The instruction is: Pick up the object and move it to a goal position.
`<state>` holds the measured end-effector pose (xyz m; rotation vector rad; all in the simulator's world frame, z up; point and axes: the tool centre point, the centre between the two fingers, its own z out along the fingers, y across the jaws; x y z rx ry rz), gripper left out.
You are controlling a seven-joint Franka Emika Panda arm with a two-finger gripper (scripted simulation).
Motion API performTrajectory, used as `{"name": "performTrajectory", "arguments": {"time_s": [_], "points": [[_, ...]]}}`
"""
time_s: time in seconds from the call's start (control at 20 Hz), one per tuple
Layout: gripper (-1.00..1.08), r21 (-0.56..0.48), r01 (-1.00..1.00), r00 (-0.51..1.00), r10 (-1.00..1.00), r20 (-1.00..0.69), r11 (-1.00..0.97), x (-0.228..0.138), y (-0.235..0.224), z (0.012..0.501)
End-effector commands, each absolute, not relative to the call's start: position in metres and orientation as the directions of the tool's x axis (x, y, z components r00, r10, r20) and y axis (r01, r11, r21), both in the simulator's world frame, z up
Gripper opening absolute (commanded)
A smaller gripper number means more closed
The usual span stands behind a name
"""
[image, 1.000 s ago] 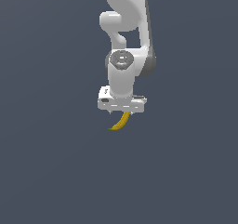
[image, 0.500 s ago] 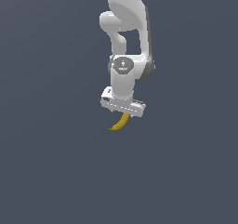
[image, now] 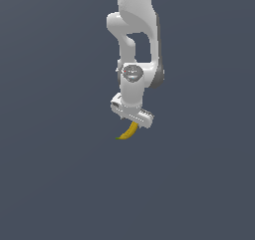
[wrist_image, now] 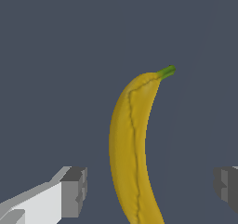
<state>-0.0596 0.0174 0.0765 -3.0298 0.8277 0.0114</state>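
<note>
Banana (wrist_image: pixel 132 144) between spread fingers (wrist_image: pixel 73 190)

Banana (wrist_image: pixel 130 148) between my open fingers
My grey fingertips (wrist_image: pixel 74 190) stand wide on either side, both clear of the yellow peel; its green stem tip points away from me

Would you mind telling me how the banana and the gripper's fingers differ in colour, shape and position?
The banana is yellow with a green stem; the fingers are grey-tipped on white. The banana is curved and tapering; the fingers are blocky. The banana lies midway between the fingers, and a gap shows on each side. In the exterior view, both sit below the wrist.
</note>
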Motion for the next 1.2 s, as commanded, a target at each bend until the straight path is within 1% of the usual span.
{"name": "performTrajectory", "arguments": {"time_s": [0.0, 0.55, 1.15], "points": [[1.0, 0.001, -0.537, 0.844, -0.537, -0.003, -0.844, -0.062, 0.017, 0.073], [1.0, 0.0, -0.562, 0.827, -0.562, -0.001, -0.827, -0.065, 0.018, 0.066], [1.0, 0.0, -0.565, 0.825, -0.565, 0.0, -0.825, -0.066, 0.018, 0.021]]}}
